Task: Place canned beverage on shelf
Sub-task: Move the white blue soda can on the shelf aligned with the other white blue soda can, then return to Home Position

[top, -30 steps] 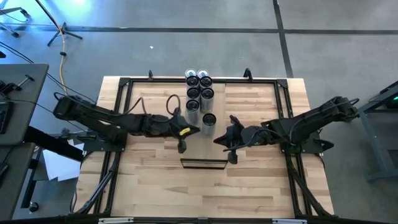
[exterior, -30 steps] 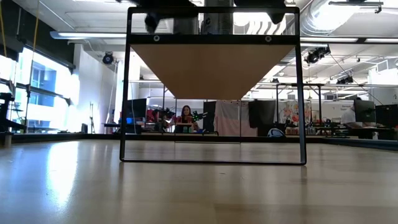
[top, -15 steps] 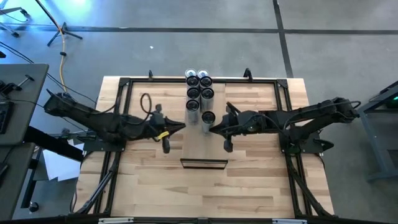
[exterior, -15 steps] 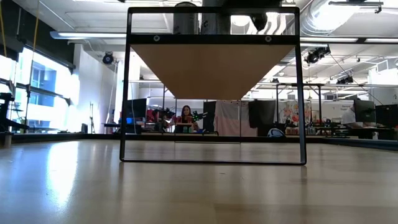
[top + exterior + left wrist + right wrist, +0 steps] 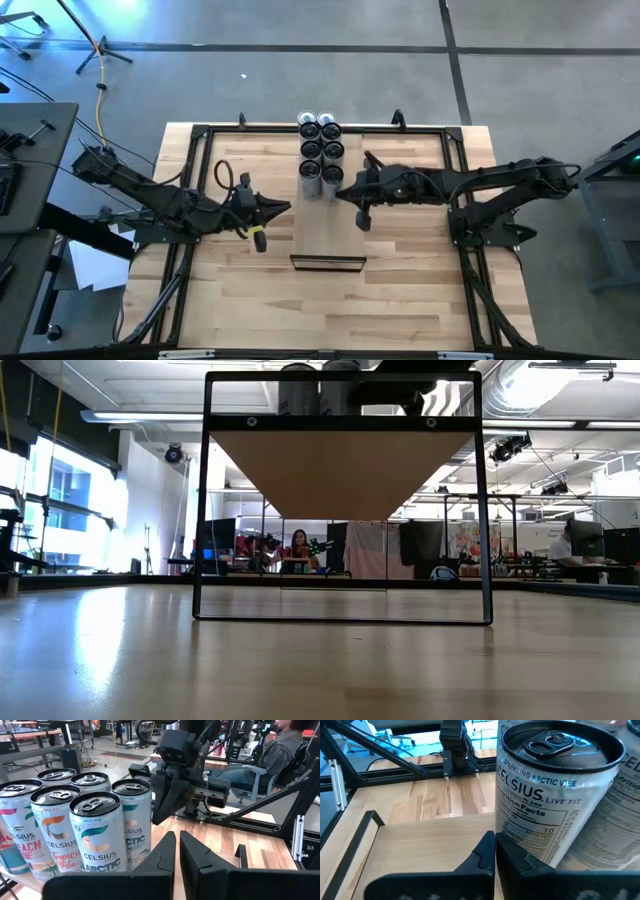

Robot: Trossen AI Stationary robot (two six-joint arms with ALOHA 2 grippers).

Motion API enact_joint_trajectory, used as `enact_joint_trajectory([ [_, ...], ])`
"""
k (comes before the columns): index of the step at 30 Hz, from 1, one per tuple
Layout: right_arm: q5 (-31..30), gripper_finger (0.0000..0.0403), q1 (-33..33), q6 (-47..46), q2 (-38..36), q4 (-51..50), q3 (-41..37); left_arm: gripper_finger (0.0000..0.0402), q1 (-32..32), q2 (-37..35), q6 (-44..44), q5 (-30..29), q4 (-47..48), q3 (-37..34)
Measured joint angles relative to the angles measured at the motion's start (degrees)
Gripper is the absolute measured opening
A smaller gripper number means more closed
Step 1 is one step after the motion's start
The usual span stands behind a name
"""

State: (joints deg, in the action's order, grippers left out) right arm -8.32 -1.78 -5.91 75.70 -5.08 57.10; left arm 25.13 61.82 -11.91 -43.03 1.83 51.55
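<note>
Several Celsius cans [image 5: 320, 150] stand upright in two rows on the far part of the light wood shelf [image 5: 330, 235], which stands on a black frame [image 5: 340, 422]. The near can of the right row [image 5: 333, 179] is an Arctic Vibe can [image 5: 555, 795]. My right gripper [image 5: 340, 193] is shut, its tips at that can's side. My left gripper [image 5: 288, 208] is shut and holds nothing. It stands left of the shelf, pointing at the cans [image 5: 95, 835]. My right gripper has its shut fingertips [image 5: 487, 847] against the lower side wall [image 5: 512, 837] of the near right-row can, on the can's right and near side. The fingers come from the table's right, slanting a little downward. The can stands upright on the shelf beside its neighbours.
The shelf's near half [image 5: 328, 240] is bare down to its dark end edge [image 5: 328, 262]. The black frame rails [image 5: 195, 200] run along the butcher-block tabletop's sides. Beyond the table, a person [image 5: 298, 550] sits in the room.
My right gripper has swung toward the far edge, and the near right-row can has slid along the shelf ahead of it, up to the other cans. My left gripper has drawn back toward the table's left, away from the cans, and risen a little.
</note>
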Motion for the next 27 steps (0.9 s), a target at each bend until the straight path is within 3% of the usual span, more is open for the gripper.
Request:
enact_joint_trajectory([
  [27, 3.65, 0.0, 2.05, -0.44, 0.0, 0.61, 0.0, 0.0, 0.33, -1.24, 2.26, 2.2, -0.01, 0.0],
])
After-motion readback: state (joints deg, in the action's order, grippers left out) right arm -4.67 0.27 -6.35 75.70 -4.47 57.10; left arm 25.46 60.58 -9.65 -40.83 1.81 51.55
